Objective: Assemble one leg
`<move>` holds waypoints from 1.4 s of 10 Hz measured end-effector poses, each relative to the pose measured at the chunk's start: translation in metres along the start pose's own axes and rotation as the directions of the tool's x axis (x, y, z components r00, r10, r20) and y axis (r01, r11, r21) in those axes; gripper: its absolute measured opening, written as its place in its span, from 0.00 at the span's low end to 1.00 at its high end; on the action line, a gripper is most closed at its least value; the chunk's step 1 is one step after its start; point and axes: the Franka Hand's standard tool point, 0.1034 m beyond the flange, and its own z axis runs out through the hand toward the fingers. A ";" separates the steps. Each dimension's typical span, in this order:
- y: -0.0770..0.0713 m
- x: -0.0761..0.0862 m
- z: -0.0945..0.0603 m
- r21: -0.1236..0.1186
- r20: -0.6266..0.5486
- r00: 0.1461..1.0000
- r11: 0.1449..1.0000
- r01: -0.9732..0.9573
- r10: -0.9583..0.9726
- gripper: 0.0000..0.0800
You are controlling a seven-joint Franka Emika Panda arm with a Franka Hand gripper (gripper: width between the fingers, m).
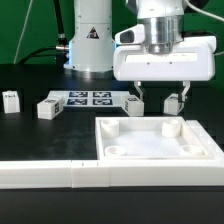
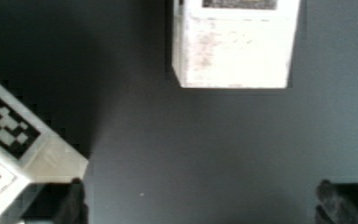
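Black tabletop (image 1: 30,135) spreads across the exterior view, with the robot's white base (image 1: 90,40) at the back before a green wall. The marker board (image 1: 90,98) lies flat in front of that base. Toward the exterior view's right the gripper (image 1: 163,98) hangs low over the table, its two fingers (image 1: 141,96) spread wide and nothing between them.

The leg (image 1: 175,101), a small white block, stands on the table close to the finger on the exterior view's right; from here I cannot tell whether they touch. A second leg (image 1: 132,104) sits just beside the other finger, on the side toward the marker board. A third leg (image 1: 47,107) and a fourth leg (image 1: 10,100) rest farther toward the exterior view's left, apart from each other. Nearer the camera lies the square panel (image 1: 205,150) with round sockets in its corners, and in front of it a long white bar (image 1: 50,175).

In the wrist view the dark table (image 2: 194,140) fills most of the picture. The leg (image 2: 238,50) lies flat on it, its tagged face at the far end, clear of the dark fingertips (image 2: 51,205). The gripper (image 2: 202,205) is spread apart and empty, with bare table between its tips. A white tagged piece (image 2: 16,130) shows at the edge; I cannot tell whether it is the marker board or a leg.
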 end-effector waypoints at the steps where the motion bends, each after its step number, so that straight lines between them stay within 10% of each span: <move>1: 0.002 0.000 0.001 -0.007 0.019 1.000 1.000 0.012 -0.012 0.81; 8: 0.005 -0.027 -0.005 -0.042 0.408 0.912 0.997 0.069 -0.046 0.81; 14: -0.010 -0.039 -0.008 -0.080 0.808 0.589 0.994 0.079 0.018 0.81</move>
